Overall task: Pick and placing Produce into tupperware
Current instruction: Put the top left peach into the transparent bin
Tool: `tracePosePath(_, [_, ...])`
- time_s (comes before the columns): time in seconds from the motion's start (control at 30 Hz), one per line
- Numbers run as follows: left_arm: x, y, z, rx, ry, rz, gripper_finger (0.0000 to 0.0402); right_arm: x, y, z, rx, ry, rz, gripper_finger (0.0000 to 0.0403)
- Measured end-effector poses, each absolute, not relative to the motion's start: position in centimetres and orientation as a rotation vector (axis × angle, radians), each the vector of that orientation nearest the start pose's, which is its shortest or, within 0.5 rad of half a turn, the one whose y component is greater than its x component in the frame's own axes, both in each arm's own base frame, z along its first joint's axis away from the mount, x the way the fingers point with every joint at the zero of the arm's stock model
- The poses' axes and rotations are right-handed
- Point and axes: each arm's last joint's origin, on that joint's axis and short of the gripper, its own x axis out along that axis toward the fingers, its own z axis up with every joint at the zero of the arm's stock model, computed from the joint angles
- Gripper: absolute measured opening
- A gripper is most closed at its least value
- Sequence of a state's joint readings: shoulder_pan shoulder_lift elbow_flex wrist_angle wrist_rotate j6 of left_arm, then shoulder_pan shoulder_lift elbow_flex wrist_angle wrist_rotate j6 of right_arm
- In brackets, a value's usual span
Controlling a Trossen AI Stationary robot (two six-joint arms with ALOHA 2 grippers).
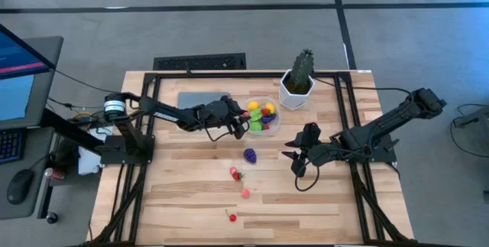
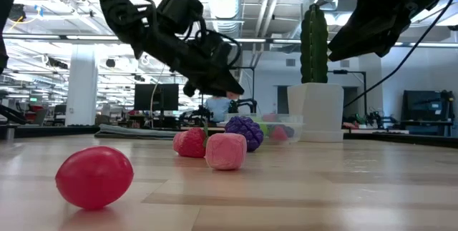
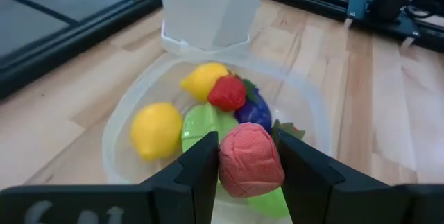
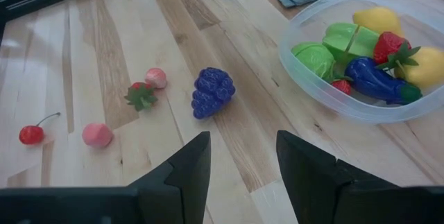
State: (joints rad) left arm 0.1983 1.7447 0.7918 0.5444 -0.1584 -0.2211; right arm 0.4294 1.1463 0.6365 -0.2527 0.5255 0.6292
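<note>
Left gripper (image 3: 250,172) jaws clamp a bumpy pink-red fruit (image 3: 250,160) over the clear tub (image 3: 132,106); right gripper (image 4: 243,161) jaws part-open, empty.

Legible text, labels, brands, numbers, signs: only part of a brand name, "SEN", in white on the left arm. No readable marking on table, right arm, container, pot, or background room fixtures.

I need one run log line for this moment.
left hand: holds pink fruit over tub | right hand: empty, waits near grapes
</note>
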Motion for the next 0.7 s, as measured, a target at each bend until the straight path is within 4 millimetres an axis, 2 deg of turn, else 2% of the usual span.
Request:
tracePosePath(0.1, [33.9, 7.7, 15.9, -0.247, 0.367, 0.397, 0.0126, 20.7, 7.9, 21.3, 0.254, 0.614, -0.296, 0.0187])
tracePosePath(0.33, [34.9, 9.1, 17.7, -0.247, 0.321, 0.393, 0.0126, 20.7, 7.8, 21.3, 0.247, 0.605, -0.312, 0.0187])
tracePosePath(0.7, [36.5, 11.3, 18.6, -0.247, 0.403, 0.39, 0.0126, 20.7, 7.8, 21.3, 0.245, 0.602, -0.317, 0.0187])
